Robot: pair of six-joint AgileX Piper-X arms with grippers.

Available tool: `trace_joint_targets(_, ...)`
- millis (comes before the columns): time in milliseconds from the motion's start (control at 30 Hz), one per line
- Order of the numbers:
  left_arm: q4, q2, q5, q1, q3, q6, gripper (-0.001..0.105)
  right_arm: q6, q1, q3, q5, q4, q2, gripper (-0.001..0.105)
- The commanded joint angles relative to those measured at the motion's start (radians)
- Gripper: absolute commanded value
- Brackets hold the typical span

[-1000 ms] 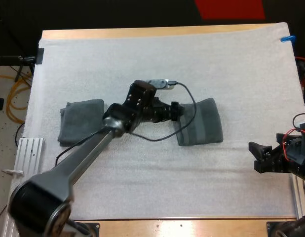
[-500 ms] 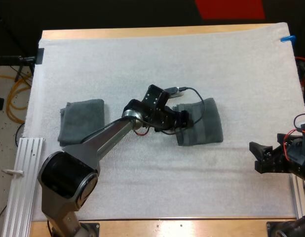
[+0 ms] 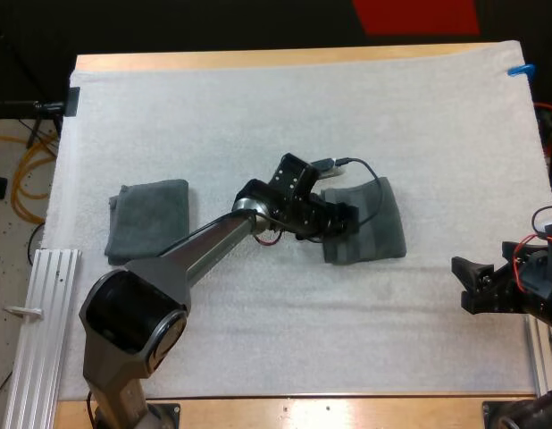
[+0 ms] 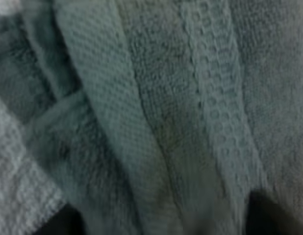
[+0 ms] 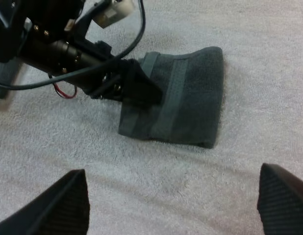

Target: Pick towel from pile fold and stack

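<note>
The left gripper (image 3: 346, 225) sits low against the left edge of a folded towel (image 3: 381, 228), just right of the mat's middle. Whether it is spread or pinching the cloth cannot be told. Seen close from its wrist, the towel (image 4: 151, 122) is dark grey-green terry crossed by flat woven bands with a dotted, honeycomb weave. From the right wrist, it is a soft, slightly flared rectangle with rounded folded edges. A second towel (image 3: 149, 219), a squarish grey-green pad, lies well apart to the left. The right gripper (image 3: 466, 284) hovers spread wide near the right edge of the nubby white mat (image 3: 258, 116), its ribbed black fingers (image 5: 68, 205) clear of everything. The mat covers a wooden table (image 3: 258, 59).
</note>
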Motion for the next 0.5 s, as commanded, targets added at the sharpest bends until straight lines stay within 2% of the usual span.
trace_joint_targets(0,0.004,0.003,0.008,-0.008,-0.004,-0.008,0.048,-0.004,0.002,0.0,0.002,0.001,-0.002,0.069)
trace_joint_targets(33,0.004,0.003,0.008,-0.008,-0.004,-0.008,0.045,-0.004,0.002,0.0,0.002,0.001,-0.002,0.069)
trace_joint_targets(133,0.004,0.003,0.008,-0.008,-0.004,-0.008,0.026,-0.004,0.002,0.0,0.002,0.001,-0.002,0.069)
trace_joint_targets(200,0.004,0.003,0.014,-0.008,-0.004,-0.008,0.009,-0.004,0.002,0.0,0.002,0.001,-0.002,0.069)
trace_joint_targets(267,0.004,-0.001,0.029,-0.008,-0.004,0.001,0.0,-0.004,0.002,0.0,0.003,0.001,-0.002,0.069)
trace_joint_targets(333,0.008,-0.014,0.031,-0.007,-0.004,0.032,0.0,-0.004,0.002,0.0,0.009,0.001,-0.002,0.069)
trace_joint_targets(467,0.08,-0.085,-0.004,0.013,-0.012,0.166,0.0,-0.004,0.002,0.0,0.009,0.001,-0.002,0.069)
